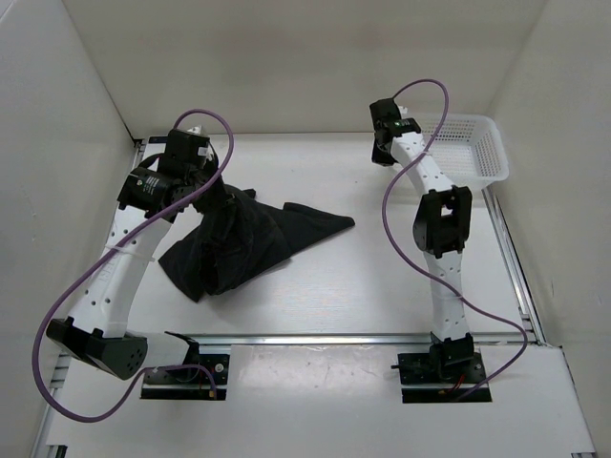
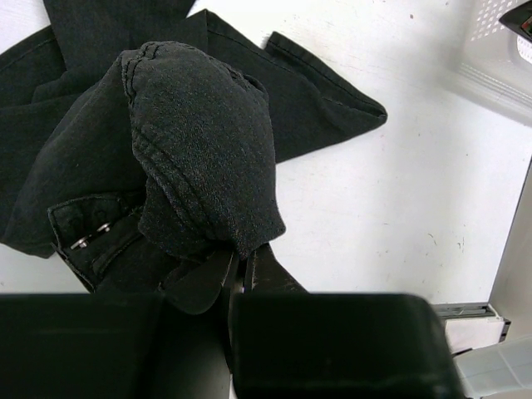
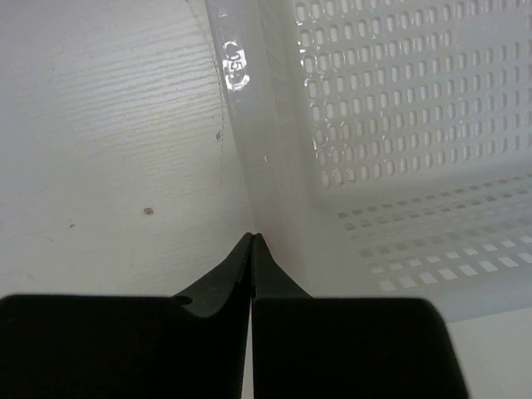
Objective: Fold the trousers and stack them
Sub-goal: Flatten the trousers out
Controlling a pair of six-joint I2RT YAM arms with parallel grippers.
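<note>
1. Left fingers (image 2: pixel 239 273): closed tight on a bunched fold of the trousers (image 2: pixel 199 150), black cloth pinched between the tips.
2. Directly beyond those tips: a rounded hump of the same fabric, raised off the bench (image 2: pixel 382 199) and draping back over the fingers, with seam stitching along its edge.
3. Just left of the tips: the waistband (image 2: pixel 91 237), hanging lower than the hump and showing two small metal studs (image 2: pixel 81 243).
4. Further beyond and to either side: more of the garment, lying crumpled on the bench. One leg stretched flat to the right of the left fingers, its hem at the far end.
5. Seen from above: a dark, rumpled heap on the left half of the bench, gathered under the left wrist, not yet folded or stacked.
6. Well apart from the right fingers (image 3: pixel 252 249), off to their left: the leg's hem, the nearest part of the trousers.
7. Right fingers: pressed flat together, tip to tip.
8. Just beyond and to the right of those tips: the outer wall of the white mesh basket (image 3: pixel 274 150). Touching or not: cannot tell. Pale bench to the left of the tips.
</note>
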